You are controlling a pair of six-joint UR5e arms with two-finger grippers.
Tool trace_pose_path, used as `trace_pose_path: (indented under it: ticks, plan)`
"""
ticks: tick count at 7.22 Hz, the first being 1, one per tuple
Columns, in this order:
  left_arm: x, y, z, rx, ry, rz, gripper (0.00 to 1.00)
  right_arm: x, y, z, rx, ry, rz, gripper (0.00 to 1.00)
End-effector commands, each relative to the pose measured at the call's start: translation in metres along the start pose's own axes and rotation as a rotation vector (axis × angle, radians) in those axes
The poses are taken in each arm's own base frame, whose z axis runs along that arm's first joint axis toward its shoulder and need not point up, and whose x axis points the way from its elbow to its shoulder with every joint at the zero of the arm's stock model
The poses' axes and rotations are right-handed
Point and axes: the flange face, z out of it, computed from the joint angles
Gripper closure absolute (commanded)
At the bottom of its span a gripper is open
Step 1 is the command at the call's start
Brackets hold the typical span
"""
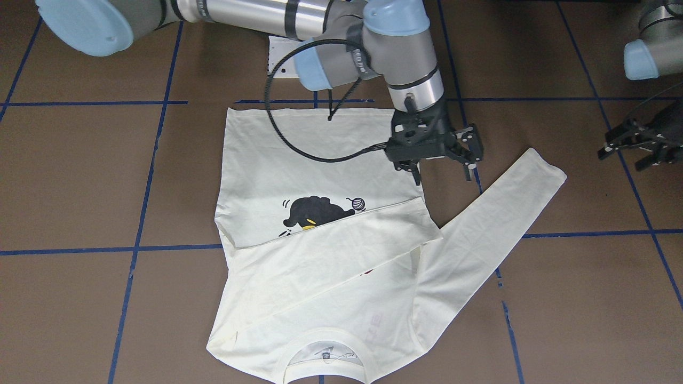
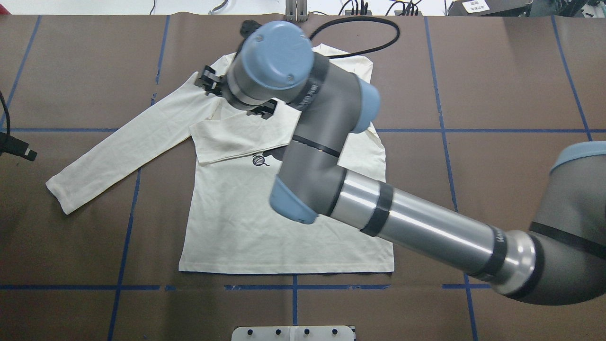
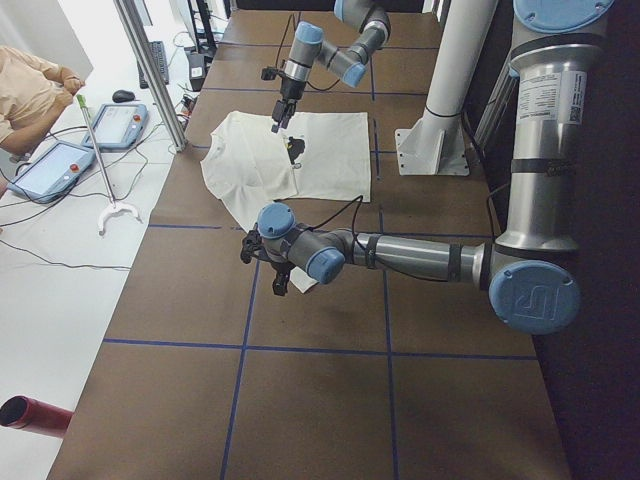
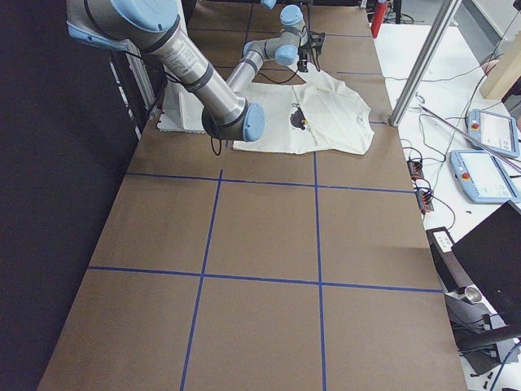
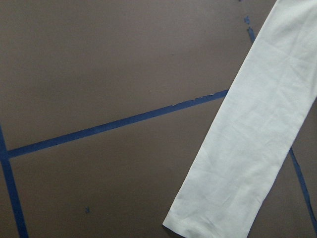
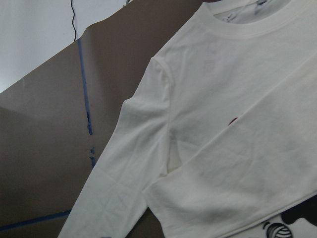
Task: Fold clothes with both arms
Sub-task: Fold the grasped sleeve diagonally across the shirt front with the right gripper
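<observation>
The cream-white long-sleeved shirt (image 1: 299,160) lies flat, print side up, on the brown table. One sleeve (image 1: 341,240) is folded across the chest and hides part of the black cat print (image 1: 315,210). The other sleeve (image 1: 496,224) stretches straight out toward my left side. My right arm (image 2: 416,222) reaches across the shirt, and its gripper (image 1: 442,169) hovers open and empty over the shirt's edge by the folded sleeve's cuff. My left gripper (image 1: 621,159) is open and empty just beyond the outstretched cuff (image 5: 237,163).
Blue tape lines grid the table. A white mounting plate (image 2: 293,333) sits at the robot's edge and a black cable (image 2: 369,28) loops at the far edge. Beyond the table, a person (image 3: 30,90) stands near two teach pendants (image 3: 120,125).
</observation>
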Motion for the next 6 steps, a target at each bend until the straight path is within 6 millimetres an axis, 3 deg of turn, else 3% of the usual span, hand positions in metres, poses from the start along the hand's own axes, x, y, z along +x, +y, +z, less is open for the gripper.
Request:
trace_pose_path:
  ticks: [1,2,3,6]
  plan:
    - [0.009,0.000,0.030,-0.039,-0.012,-0.038,0.08,0.098,-0.034,-0.051,0.008,0.015,0.022,0.06]
    - [0.010,0.003,0.037,-0.053,-0.013,-0.040,0.13,0.141,-0.035,-0.064,0.007,0.041,0.031,0.05]
    - [0.010,0.006,0.049,-0.079,-0.015,-0.042,0.23,0.147,-0.036,-0.078,0.013,0.030,0.031,0.05]
    - [0.001,0.008,0.060,-0.098,-0.025,-0.056,0.33,0.151,-0.036,-0.076,0.018,0.037,0.034,0.04]
